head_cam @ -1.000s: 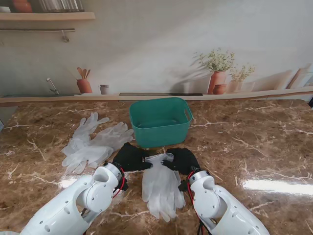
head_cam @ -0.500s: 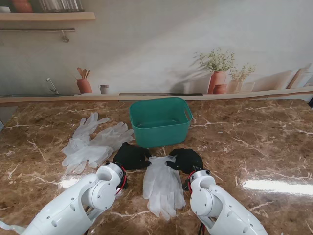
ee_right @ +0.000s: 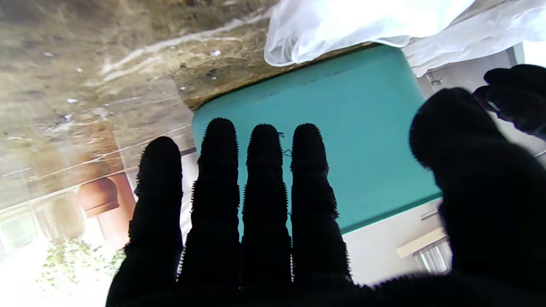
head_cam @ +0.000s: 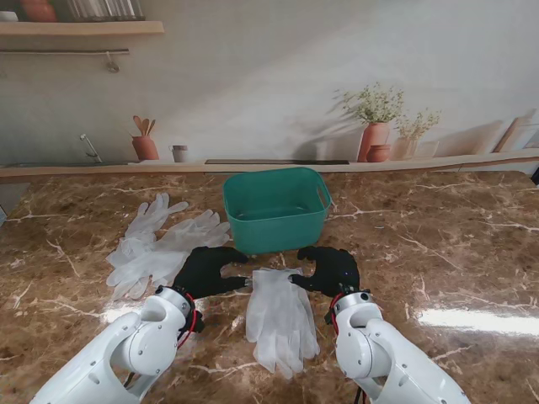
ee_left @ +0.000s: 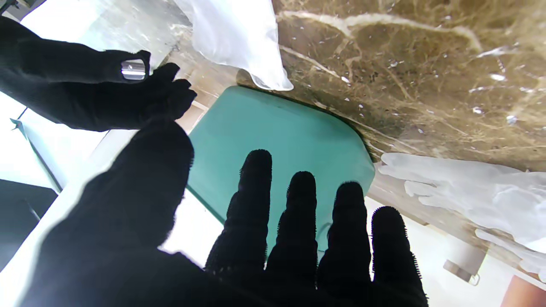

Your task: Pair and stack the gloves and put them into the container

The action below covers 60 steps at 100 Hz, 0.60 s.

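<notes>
The stacked glove pair (head_cam: 280, 316) is lying flat on the surface (head_cam: 438, 252), near the teal container (head_cam: 276, 207); left hand (head_cam: 206, 269) and right hand (head_cam: 331, 269) are hovering spread and empty beside its cuff; thin film is risking separating or slipping under a partial pinch.

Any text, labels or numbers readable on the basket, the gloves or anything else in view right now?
None readable in any view.
Basket: plain teal, no label showing.
Gloves between the hands and gloves on the left: plain translucent white, no print.
Left hand and right hand: black covers, no marking; a small metal tab shows in the left wrist view, blank.
</notes>
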{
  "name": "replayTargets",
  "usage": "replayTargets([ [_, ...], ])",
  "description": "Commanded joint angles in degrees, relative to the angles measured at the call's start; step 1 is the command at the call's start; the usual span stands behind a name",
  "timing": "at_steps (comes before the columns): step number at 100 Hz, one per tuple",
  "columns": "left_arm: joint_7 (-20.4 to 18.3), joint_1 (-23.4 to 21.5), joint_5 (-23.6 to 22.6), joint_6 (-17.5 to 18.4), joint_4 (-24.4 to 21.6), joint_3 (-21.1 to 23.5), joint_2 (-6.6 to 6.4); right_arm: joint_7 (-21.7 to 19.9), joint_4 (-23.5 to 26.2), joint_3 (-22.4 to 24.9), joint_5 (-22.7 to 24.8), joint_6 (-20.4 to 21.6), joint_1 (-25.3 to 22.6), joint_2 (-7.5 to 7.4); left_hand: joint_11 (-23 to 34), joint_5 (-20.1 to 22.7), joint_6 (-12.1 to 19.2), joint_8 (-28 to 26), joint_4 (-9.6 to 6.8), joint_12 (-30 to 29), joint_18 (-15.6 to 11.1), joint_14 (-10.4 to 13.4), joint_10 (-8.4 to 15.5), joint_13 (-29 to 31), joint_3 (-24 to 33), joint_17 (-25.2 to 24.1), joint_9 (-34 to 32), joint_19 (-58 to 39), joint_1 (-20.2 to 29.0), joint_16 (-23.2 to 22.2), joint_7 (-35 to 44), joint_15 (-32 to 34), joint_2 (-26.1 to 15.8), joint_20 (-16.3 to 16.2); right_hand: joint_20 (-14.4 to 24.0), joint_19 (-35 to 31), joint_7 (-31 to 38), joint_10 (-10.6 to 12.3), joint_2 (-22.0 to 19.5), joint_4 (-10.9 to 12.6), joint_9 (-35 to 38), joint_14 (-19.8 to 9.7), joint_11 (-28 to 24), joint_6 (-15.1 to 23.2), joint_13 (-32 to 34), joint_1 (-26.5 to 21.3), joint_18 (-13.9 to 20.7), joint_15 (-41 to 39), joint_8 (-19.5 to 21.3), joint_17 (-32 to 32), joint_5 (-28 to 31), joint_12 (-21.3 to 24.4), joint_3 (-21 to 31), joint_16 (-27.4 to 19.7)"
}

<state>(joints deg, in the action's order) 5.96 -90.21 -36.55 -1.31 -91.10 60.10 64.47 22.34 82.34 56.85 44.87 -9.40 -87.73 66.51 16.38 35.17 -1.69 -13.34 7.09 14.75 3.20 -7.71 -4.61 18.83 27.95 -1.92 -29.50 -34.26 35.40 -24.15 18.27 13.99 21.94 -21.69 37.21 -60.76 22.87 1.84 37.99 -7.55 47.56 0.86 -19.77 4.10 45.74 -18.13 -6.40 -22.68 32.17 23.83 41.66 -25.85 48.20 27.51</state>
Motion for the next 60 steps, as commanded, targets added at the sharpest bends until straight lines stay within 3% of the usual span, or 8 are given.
replayTargets([
  [1, 0.5, -1.47, -0.78, 0.73, -0.88, 1.07, -0.28, -2.27, 0.74, -0.92, -0.14, -0.43, 0.83, -0.37, -0.92, -1.61, -0.28, 0.73, -1.68, -0.89, -2.07, 2.79, 0.64, -1.29, -3.14, 0.0, 2.22, 2.66, -0.22, 1.04, -1.42, -1.33, -1.8, 1.61, -2.0, 1.48, -0.72, 1.35, 2.86, 1.29, -0.59, -1.4, 1.7, 0.05, -0.62, -1.03, -0.39, 2.92, -0.43, 0.92, -1.26, 2.01, 3.17, -2.78],
  [15, 2.12, -3.67, -0.47, 1.8, -2.27, 3.36, -0.03, -4.94, 0.16, -3.71, 0.11, -2.19, 3.2, -0.61, -1.06, -1.43, 0.09, 0.66, -1.71, -1.02, -1.12, 4.08, 2.53, -0.87, -4.61, -0.3, 1.56, 2.73, -0.5, 1.39, -1.28, -1.84, -3.05, 1.37, -3.73, 2.34, -1.51, 1.12, 6.85, -0.01, -1.12, -0.52, 3.62, -0.21, -0.31, -1.3, -0.98, 6.46, -1.27, 1.51, -1.87, 4.14, 8.23, -5.64],
  [25, 2.16, -4.71, 1.41, 2.07, -2.64, 5.06, 0.17, -6.66, -0.98, -6.29, 0.64, -3.37, 5.26, -0.8, -1.99, -1.92, -0.16, 0.97, -2.36, -1.49, -2.02, 4.57, 2.53, -1.74, -10.22, -0.22, 2.42, 5.01, 0.72, 2.15, -1.93, -3.08, -4.96, 1.77, -4.27, 3.32, -2.23, 0.99, 7.82, -0.4, -2.28, -0.04, 4.45, -0.76, -1.67, -1.12, -0.78, 7.44, -1.8, 0.26, -2.81, 4.82, 9.25, -6.16],
  [28, 2.17, -4.95, 2.09, 2.2, -2.55, 5.55, 0.26, -7.17, -1.33, -7.06, 0.66, -3.65, 5.87, -0.83, -2.07, -2.0, -0.4, 1.2, -3.05, -1.64, -2.29, 4.51, 2.52, -2.1, -15.09, 0.02, 2.82, 6.37, 2.56, 2.46, -2.32, -3.24, -6.3, 1.91, -4.42, 3.78, -2.54, 1.04, 7.96, -0.47, -2.85, -0.05, 4.75, -0.89, -2.43, -1.05, -0.64, 7.78, -2.0, -0.38, -3.2, 5.01, 9.44, -6.29],
  [35, 2.69, -5.43, 3.15, 2.76, -2.26, 6.62, 0.46, -8.29, -2.14, -8.89, 0.88, -4.51, 7.33, -0.91, -2.27, -2.0, -0.8, 1.39, -3.14, -1.74, -2.45, 4.64, 2.55, -2.56, -16.44, -0.15, 3.17, 6.96, 2.3, 2.67, -2.67, -3.6, -6.97, 2.09, -4.53, 4.38, -3.29, 0.95, 8.14, -0.61, -4.45, -0.02, 5.46, -1.17, -3.61, -0.73, -0.41, 8.25, -2.46, -1.11, -4.3, 5.42, 9.67, -6.45],
  [37, 2.64, -5.6, 3.26, 3.0, -2.25, 6.98, 0.45, -8.59, -2.42, -9.42, 0.88, -4.76, 7.78, -0.91, -2.45, -1.94, -0.77, 1.7, -4.11, -1.88, -2.48, 4.78, 2.57, -2.72, -23.8, 0.04, 3.28, 7.96, 5.66, 3.04, -3.22, -3.73, -8.95, 1.83, -4.55, 4.52, -3.48, 0.91, 8.16, -0.65, -4.93, -0.01, 5.69, -1.27, -3.89, -0.64, -0.39, 8.36, -2.58, -1.23, -4.59, 5.56, 9.72, -6.49],
  [39, 2.59, -5.75, 3.3, 3.2, -2.24, 7.28, 0.43, -8.85, -2.71, -9.9, 0.81, -4.95, 8.2, -0.89, -2.54, -2.05, -0.74, 1.8, -4.34, -1.94, -2.49, 4.91, 2.6, -2.82, -25.72, 0.02, 3.42, 8.27, 6.37, 3.13, -3.43, -3.8, -9.56, 1.79, -4.56, 4.65, -3.68, 0.83, 8.26, -0.68, -5.36, 0.06, 5.91, -1.46, -4.11, -0.63, -0.36, 8.45, -2.71, -1.32, -4.87, 5.71, 9.79, -6.52],
  [60, 2.43, -6.75, 3.08, 4.95, -2.11, 9.54, 0.27, -11.25, -5.82, -15.54, -0.33, -8.49, 12.64, -0.37, -2.76, -1.62, -0.02, 1.63, -4.56, -2.04, -2.32, 5.76, 3.12, -2.96, -27.12, -0.13, 3.54, 9.08, 6.22, 3.27, -3.05, -4.24, -10.59, 2.11, -0.9, 0.59, -8.29, -0.75, 9.21, -1.11, -7.14, 1.26, 5.37, -5.15, -2.05, -0.66, 0.22, 5.45, -5.84, 0.77, -11.34, 7.18, 10.74, -4.77],
])
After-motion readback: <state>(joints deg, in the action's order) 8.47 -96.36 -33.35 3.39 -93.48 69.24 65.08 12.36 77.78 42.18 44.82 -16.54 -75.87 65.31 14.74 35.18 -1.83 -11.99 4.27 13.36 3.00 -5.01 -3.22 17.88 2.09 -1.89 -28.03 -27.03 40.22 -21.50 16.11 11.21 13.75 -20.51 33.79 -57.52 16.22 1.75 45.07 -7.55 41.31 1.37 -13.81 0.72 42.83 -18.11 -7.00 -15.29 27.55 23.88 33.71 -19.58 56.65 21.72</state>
